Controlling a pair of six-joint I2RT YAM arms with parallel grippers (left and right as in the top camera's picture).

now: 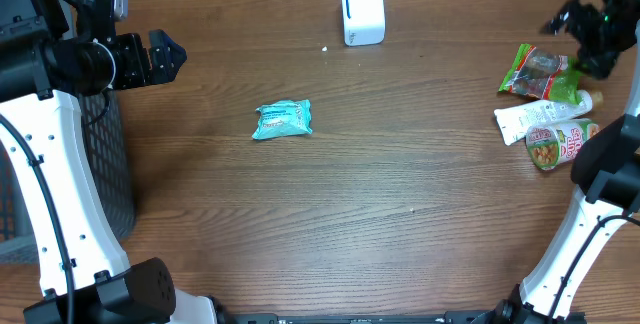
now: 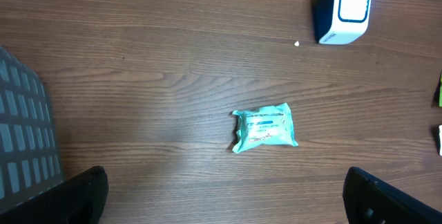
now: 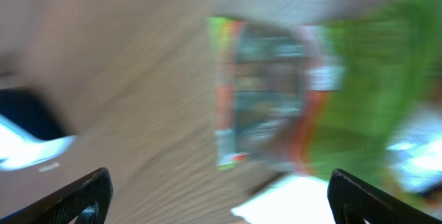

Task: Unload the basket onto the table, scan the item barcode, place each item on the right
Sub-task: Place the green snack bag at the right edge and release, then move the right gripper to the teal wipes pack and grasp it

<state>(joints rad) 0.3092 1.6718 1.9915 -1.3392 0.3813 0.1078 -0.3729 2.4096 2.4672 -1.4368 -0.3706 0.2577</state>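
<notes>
Far left, mesh basket (image 1: 108,164), contents out of sight. Left fingers (image 2: 79,196) spread wide, grasping nothing, above the desk (image 1: 400,214). Teal packet (image 1: 283,120) flat mid-desk, well apart from the white scanner (image 1: 362,11) at the back edge. Far right, right fingers (image 3: 79,196) parted and empty over a green bag (image 1: 538,72) among other packets. Judged barely begun: nothing lifted, no barcode presented yet.

Even bright light, faint shadows, right wrist view heavily motion-blurred
</notes>
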